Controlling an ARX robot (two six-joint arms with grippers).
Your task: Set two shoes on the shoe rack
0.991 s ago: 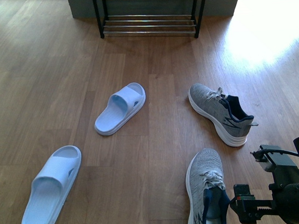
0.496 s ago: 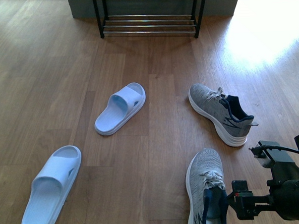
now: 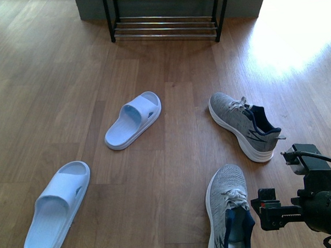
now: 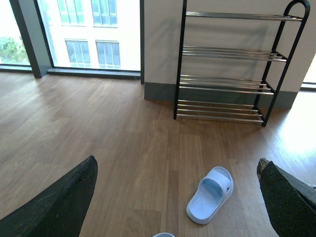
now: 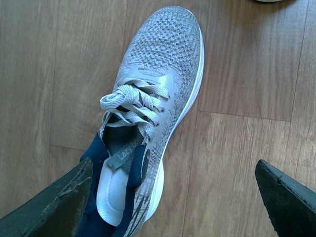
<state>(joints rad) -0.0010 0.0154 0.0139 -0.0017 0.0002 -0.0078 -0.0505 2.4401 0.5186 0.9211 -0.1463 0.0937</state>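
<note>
Near sneaker (image 3: 228, 206) sits upright on the floor, toe toward the shoe rack (image 3: 166, 18), which stands well apart. The second sneaker (image 3: 243, 125) lies between them. Neither is racked. Right pincer (image 5: 174, 170) hangs to the right of the near sneaker's collar, jaws spread wide, holding nothing. Left pincer (image 4: 177, 163) is likewise wide open and empty. Step judged: approach to first grasp. Next move requires descending and closing across the collar.
</note>
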